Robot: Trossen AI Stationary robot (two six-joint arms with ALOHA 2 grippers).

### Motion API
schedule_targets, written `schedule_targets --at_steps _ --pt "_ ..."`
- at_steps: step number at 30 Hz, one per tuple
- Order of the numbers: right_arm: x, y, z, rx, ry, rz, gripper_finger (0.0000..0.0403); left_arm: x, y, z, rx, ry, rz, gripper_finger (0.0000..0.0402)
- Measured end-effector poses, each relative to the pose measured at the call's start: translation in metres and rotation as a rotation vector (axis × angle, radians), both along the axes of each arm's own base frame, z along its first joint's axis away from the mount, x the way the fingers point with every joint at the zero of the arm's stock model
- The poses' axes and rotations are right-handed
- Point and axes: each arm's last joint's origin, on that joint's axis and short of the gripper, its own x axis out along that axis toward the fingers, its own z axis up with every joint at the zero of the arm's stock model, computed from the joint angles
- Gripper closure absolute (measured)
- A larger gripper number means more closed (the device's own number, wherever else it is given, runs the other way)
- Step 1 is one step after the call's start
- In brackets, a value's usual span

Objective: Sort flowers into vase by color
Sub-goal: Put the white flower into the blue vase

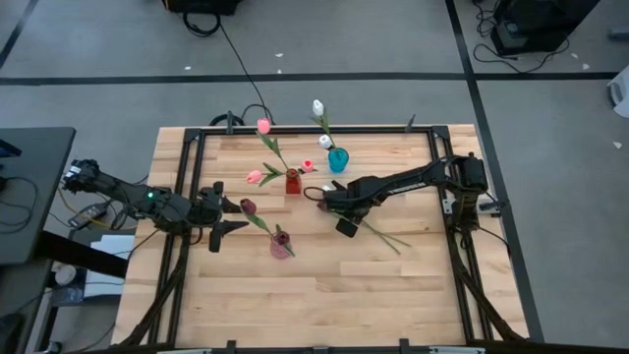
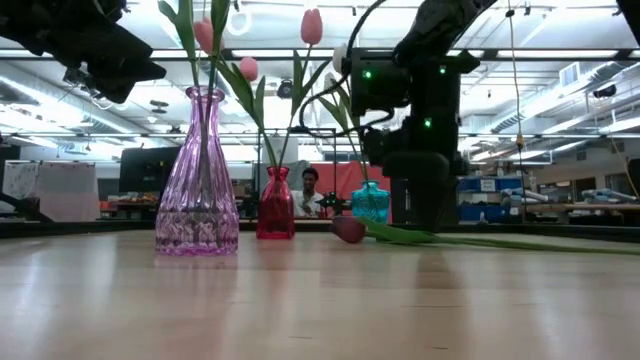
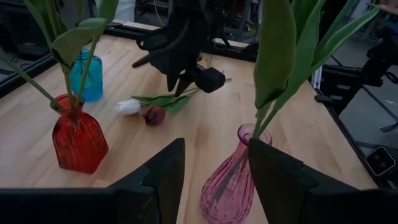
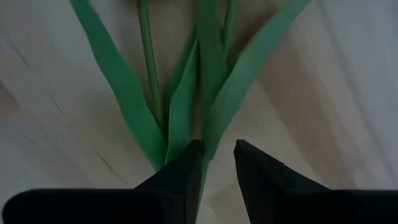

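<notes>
Two flowers lie on the table, a white head [image 3: 127, 107] and a maroon head [image 3: 154, 115] side by side, their green stems [image 1: 385, 236] running toward the near right. My right gripper [image 4: 217, 149] points straight down over their leaves [image 4: 186, 106], open, with one leaf's lower end between its fingers. My left gripper [image 3: 214, 186] hovers open at the table's left, facing the pink glass vase [image 3: 233, 180], which holds maroon flowers [image 1: 248, 206]. The red vase [image 1: 292, 182] holds pink flowers, the teal vase [image 1: 338, 159] white ones. My right gripper comes from above with a finger [image 4: 180, 168] on each side of a green leaf's lower end [image 4: 208, 146], which lies on the table. Whether the fingers touch the leaf, I cannot tell.
The three vases stand close together at the table's middle and far side. A black metal frame [image 1: 187, 157] runs along the table's edges. Bare wood lies toward the near edge [image 1: 324, 305]. In the low view a person [image 2: 310, 190] sits far behind the table.
</notes>
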Motion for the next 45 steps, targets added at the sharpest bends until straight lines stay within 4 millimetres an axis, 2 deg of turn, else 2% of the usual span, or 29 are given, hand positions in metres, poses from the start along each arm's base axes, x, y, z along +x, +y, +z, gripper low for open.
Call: schedule_targets --at_steps 3,10,13,17,21,25,28,31,34,39,42,45 --pt "-0.003 0.0 -0.007 0.003 0.028 -0.001 0.0294 0.0 0.0 -0.002 0.003 0.016 0.001 0.022" --pt "-0.005 0.003 -0.01 0.014 0.019 -0.043 0.0299 -0.001 0.0 -0.002 0.006 0.024 0.001 0.022" --pt "-0.005 0.003 -0.01 0.012 0.016 -0.058 0.0327 -0.001 0.0 -0.002 0.007 0.023 0.0 0.022" --pt "-0.006 0.003 -0.01 0.012 0.027 -0.076 0.0387 -0.001 0.0 -0.002 0.007 0.023 0.0 0.022" --pt "-0.016 -0.005 -0.003 -0.025 0.075 -0.081 0.0385 -0.001 0.0 -0.002 0.008 0.021 -0.001 0.022" --pt "-0.022 -0.015 0.02 -0.066 0.032 -0.057 0.0391 -0.001 0.0 -0.002 0.011 0.02 -0.002 0.022" --pt "-0.027 -0.023 0.039 -0.091 -0.033 -0.061 0.0396 -0.001 0.0 -0.001 0.025 0.011 -0.007 0.022" --pt "-0.042 -0.029 0.056 -0.098 -0.12 -0.074 0.0396 0.0 0.0 0.001 0.023 -0.006 -0.02 0.022" --pt "-0.062 -0.028 0.061 -0.055 -0.164 -0.101 0.0397 -0.001 -0.001 0.003 0.027 -0.023 -0.047 0.022" --pt "-0.096 -0.03 0.068 -0.092 -0.245 -0.173 0.0396 0.0 -0.001 0.004 0.048 -0.036 -0.063 0.022" --pt "-0.101 -0.041 0.075 -0.164 -0.423 -0.176 0.0396 0.001 -0.002 0.008 0.057 -0.079 -0.067 0.022" --pt "-0.096 -0.055 0.082 -0.259 -0.645 -0.106 0.0396 0.001 -0.002 0.011 0.057 -0.106 -0.068 0.022"
